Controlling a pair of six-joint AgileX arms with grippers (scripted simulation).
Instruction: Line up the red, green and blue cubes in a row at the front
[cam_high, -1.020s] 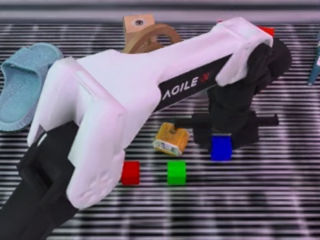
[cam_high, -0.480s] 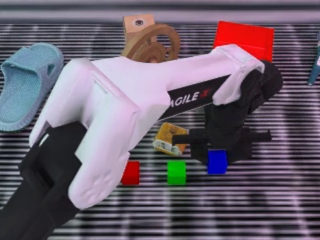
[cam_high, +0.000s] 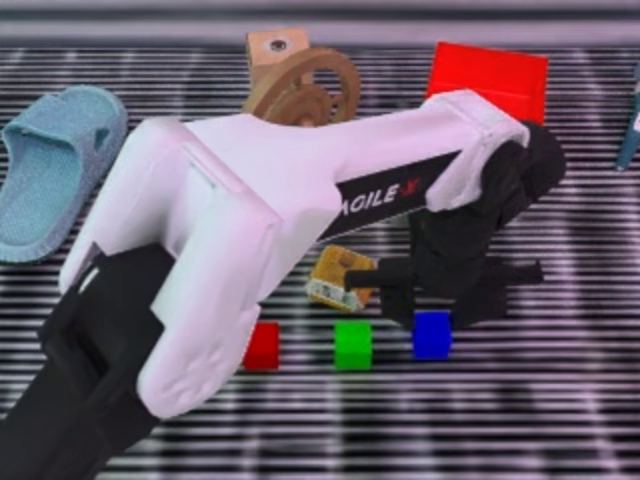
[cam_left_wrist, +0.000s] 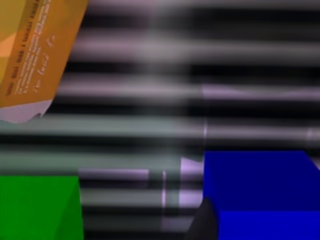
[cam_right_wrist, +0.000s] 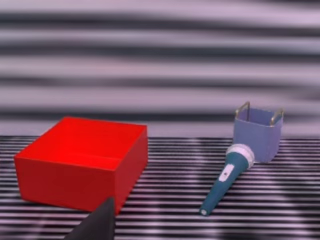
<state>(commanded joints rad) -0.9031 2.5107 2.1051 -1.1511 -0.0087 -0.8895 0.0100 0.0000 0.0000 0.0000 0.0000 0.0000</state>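
Note:
The red cube (cam_high: 261, 346), green cube (cam_high: 353, 345) and blue cube (cam_high: 432, 335) sit in a row near the front of the striped table, blue at the right end. My left gripper (cam_high: 432, 312) stands over the blue cube with a dark finger on each side, shut on it. In the left wrist view a dark fingertip (cam_left_wrist: 202, 222) touches the side of the blue cube (cam_left_wrist: 260, 190); the green cube (cam_left_wrist: 37, 207) lies a gap away. My right arm is parked out of the top view.
An orange-topped toy block (cam_high: 341, 277) lies tilted just behind the green cube. Farther back are a red open box (cam_high: 490, 78), a wooden ring stand (cam_high: 300, 85) and a blue slipper (cam_high: 50, 165). The right wrist view shows the box (cam_right_wrist: 82, 160), a teal microphone (cam_right_wrist: 225, 177) and a small bluish basket (cam_right_wrist: 258, 132).
My left gripper brought the blue cube forward and a little left, down into line with the green and red cubes. In the last half second only the cube shifted slightly forward.

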